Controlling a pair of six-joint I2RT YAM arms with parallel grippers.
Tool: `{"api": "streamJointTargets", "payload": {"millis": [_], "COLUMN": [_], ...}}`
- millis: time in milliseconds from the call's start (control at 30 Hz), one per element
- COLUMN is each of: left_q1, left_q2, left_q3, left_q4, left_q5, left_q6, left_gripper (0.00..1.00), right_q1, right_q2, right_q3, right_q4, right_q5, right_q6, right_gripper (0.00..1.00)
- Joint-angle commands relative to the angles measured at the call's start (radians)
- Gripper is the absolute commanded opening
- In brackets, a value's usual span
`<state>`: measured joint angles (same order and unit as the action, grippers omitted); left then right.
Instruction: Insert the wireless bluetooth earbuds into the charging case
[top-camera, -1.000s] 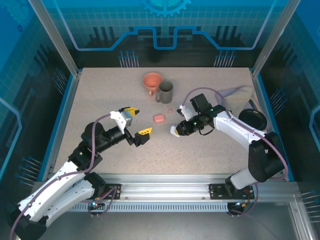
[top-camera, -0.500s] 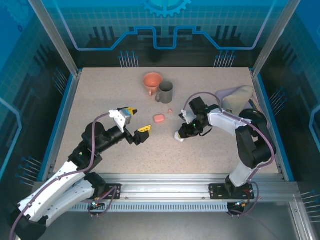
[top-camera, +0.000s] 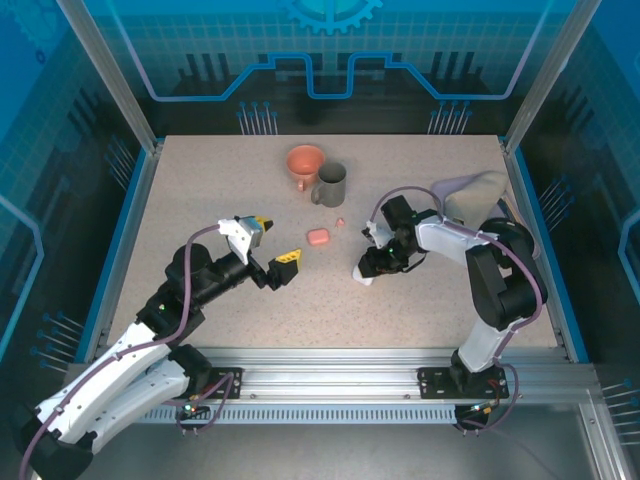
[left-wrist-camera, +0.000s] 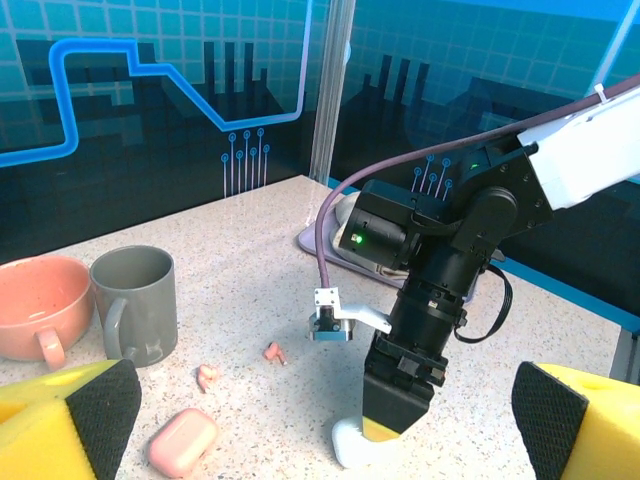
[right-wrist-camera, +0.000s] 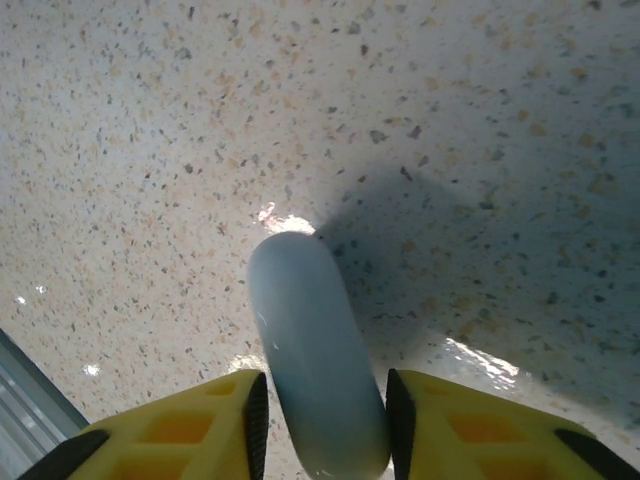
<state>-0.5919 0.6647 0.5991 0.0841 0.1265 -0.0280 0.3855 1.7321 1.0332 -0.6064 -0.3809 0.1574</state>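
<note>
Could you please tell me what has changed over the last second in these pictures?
The right hand moved down and tilted a little, shifting slightly rightward and nearer, and set the white case on the table; the case stays between its fingers. The left hand stays open and in place; the pink case, mug and pink cup have not moved.

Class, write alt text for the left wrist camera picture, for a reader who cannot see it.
The right arm's end effector points down onto a small white case lying on the speckled table. Left of it lie a pink case and two pink earbuds, with a grey mug and a pink cup behind.
</note>
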Motion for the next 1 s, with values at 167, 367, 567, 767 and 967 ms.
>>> {"api": "streamJointTargets", "payload": {"millis": [167, 367, 567, 767, 967], "left_q1": [0.0, -0.001, 0.0, 0.002, 0.009], "left_q2": [-0.008, -0.011, -0.015, -0.004, 0.026], "left_q3": [0.022, 0.024, 0.025, 0.064, 0.099], "left_q4": [-0.012, -0.027, -0.08, -0.192, -0.295], "left_q5": [-0.032, -0.072, -0.211, -0.369, -0.428], "left_q6": [-0.023, -0.028, -0.068, -0.133, -0.187], "left_gripper": [0.99, 0.99, 0.99, 0.99, 0.99], "right_q1": [-0.028, -0.03, -0.026, 0.002, 0.087], "right_q2": [-0.01, -0.074, -0.179, -0.231, -0.207], "right_q3": [-0.009, 0.001, 0.017, 0.076, 0.144], "right_q4": [-0.007, -0.016, -0.004, 0.011, 0.071], "right_q5": [0.031, 0.079, 0.107, 0.073, 0.076], "right_q6": [-0.001, -0.01, -0.1, -0.234, -0.428], "right_gripper": [0.49, 0.53, 0.6, 0.73, 0.94]}}
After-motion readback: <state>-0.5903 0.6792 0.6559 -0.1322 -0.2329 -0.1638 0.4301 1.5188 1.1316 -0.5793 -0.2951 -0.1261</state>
